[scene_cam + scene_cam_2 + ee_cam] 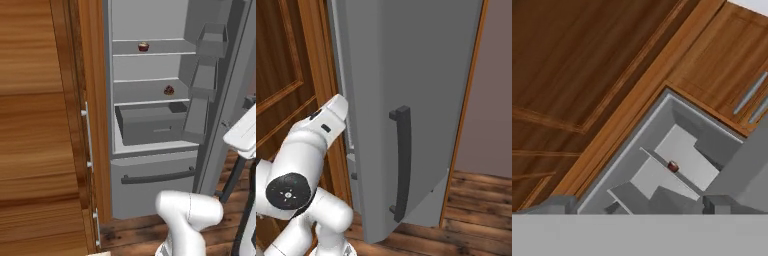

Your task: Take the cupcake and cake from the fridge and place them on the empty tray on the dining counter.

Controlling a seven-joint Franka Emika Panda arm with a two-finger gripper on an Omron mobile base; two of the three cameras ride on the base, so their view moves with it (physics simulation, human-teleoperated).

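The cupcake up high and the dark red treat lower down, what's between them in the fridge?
In the left base view, one thin shelf runs between the cupcake and the dark red treat below. Otherwise there is just the pale back wall of the fridge.

Even flat rendered light, soft faint shadows, no glare, slightly blurry low resolution.
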